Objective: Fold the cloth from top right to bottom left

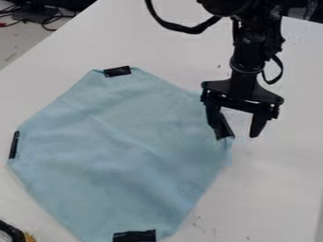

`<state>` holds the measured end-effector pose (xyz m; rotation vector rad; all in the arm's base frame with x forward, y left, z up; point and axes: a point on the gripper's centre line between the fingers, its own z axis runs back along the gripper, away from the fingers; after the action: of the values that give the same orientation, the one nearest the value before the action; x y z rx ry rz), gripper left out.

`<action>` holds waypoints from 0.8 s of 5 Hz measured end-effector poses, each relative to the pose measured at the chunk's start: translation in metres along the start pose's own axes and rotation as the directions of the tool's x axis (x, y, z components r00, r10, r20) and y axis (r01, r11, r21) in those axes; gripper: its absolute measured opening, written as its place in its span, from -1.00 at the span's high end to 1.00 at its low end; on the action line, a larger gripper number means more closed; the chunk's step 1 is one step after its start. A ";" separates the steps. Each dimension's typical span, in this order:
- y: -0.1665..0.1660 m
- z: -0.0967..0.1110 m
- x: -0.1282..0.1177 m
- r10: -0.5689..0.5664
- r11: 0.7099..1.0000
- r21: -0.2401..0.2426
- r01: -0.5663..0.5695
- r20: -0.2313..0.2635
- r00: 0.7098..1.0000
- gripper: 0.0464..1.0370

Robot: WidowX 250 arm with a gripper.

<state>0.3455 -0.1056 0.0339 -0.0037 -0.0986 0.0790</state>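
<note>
Cloth (120, 151), one, blue, spread on the desk (271, 189); likely light, limp, easily creased. Best gripped by its right-hand tape (225, 132). Tool (240, 134), one, fingers apart, beside that tape.

I can pass over bare tabletop (277, 189) right of the cloth (126, 156), but the black tape (225, 129) on its corner crowds one finger of my tool (239, 136), and a dark looped thing (11, 230) blocks the view's lower-left corner.

Black arm (243, 87), rounded joints (247, 64), black cable (189, 30) (thick, looping).
</note>
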 end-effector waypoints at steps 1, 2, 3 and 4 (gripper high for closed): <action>0.000 -0.006 0.013 -0.013 1.000 -0.009 0.013 0.007 1.000 -0.93; 0.012 -0.013 0.019 0.010 1.000 -0.011 -0.010 0.001 1.000 -0.93; 0.016 -0.015 0.020 0.018 1.000 -0.011 -0.018 -0.004 1.000 -0.93; 0.021 -0.026 0.018 0.025 0.999 -0.022 -0.026 -0.036 0.999 -0.86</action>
<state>0.3641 -0.0829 0.0099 -0.0289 -0.0637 0.1034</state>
